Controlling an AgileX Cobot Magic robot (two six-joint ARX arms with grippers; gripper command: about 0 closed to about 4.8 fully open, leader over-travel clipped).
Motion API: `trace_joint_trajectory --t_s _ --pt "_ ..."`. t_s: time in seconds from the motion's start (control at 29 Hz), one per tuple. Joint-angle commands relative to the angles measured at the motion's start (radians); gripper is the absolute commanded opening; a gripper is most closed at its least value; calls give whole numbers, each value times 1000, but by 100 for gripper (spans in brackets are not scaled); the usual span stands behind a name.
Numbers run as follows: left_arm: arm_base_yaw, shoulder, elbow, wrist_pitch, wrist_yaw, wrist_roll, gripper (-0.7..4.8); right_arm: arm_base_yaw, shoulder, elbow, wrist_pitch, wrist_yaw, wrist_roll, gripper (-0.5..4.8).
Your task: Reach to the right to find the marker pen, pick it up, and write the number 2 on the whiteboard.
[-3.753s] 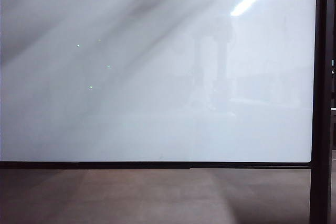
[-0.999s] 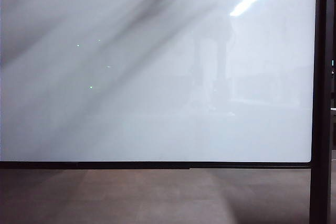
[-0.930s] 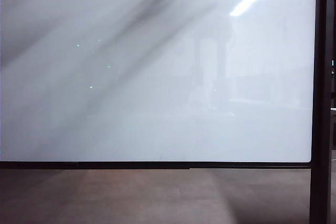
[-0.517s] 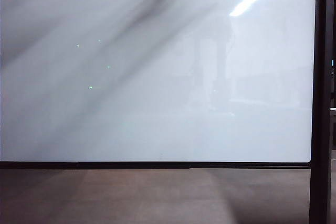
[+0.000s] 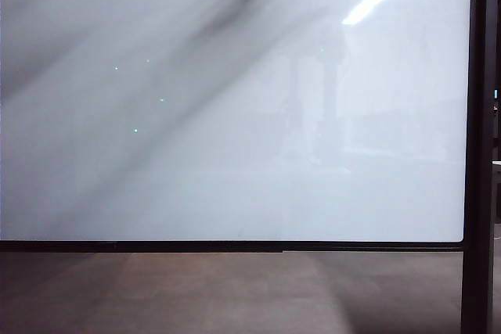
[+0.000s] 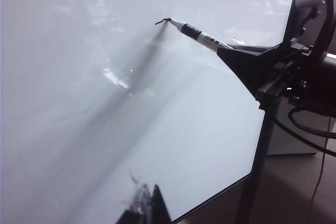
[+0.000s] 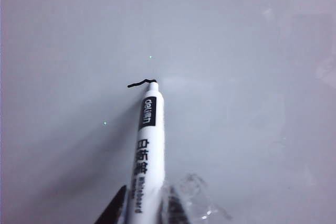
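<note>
Right gripper (image 7: 143,208) pinched the pen (image 7: 146,145), tip on the board (image 7: 236,51) ending a short stroke (image 7: 142,83); the exterior view showed only shadow. Left gripper (image 6: 144,208): jaws unclear. Board lay otherwise blank out to its frame (image 5: 235,246).

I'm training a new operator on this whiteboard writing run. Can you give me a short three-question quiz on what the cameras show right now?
1. True or false: the marker pen has its tip at the whiteboard.
2. How much ink is on the board? A) a finished 2; B) only a short wavy stroke; C) nothing.
3. Which gripper holds the pen, and where is the other one?

Key:
1. True; the tip sits at the end of the black stroke.
2. B.
3. The right gripper is shut on the pen. The left gripper hangs back off the board, holding nothing visible; whether it is open cannot be told.
</note>
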Motion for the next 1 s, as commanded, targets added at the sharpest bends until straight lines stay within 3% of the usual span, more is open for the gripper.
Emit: trace_joint_trajectory --t_s 0.03,1.0 --pt "2 -2 3 9 5 1 -5 -3 -5 7 -2 53 0 40" --pt "2 -2 3 9 4 2 -5 16 -15 7 -100 37 6 40"
